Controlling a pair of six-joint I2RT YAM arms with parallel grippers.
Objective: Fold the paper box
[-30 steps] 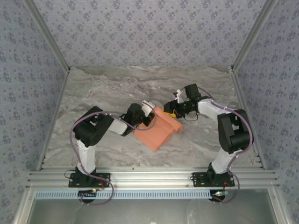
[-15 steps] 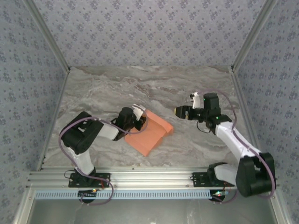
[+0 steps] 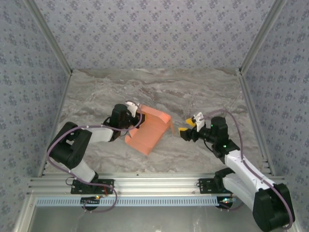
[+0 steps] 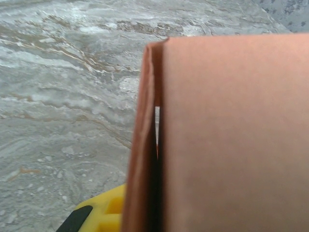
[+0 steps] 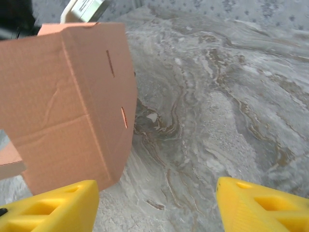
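The paper box [image 3: 147, 131] is salmon-orange card, partly folded, lying tilted on the marble table [image 3: 203, 92] just left of centre. My left gripper [image 3: 135, 116] is shut on its far left corner. In the left wrist view the card [image 4: 227, 140] stands close up as a doubled edge, with one yellow finger [image 4: 104, 212] beside it. My right gripper [image 3: 189, 128] hangs open to the right of the box, apart from it. From the right wrist, the box [image 5: 67, 101] shows a creased side wall with two slits, ahead of the left finger [image 5: 53, 205]; bare marble lies between the fingers.
Patterned walls close the table on three sides. An aluminium rail [image 3: 154, 183] with both arm bases runs along the near edge. Bare marble lies beyond the box and at the right [image 5: 227, 111].
My right gripper has let go of the box's right edge, drawn back toward the near right and opened wider. My left gripper has dragged the box a little to the left.
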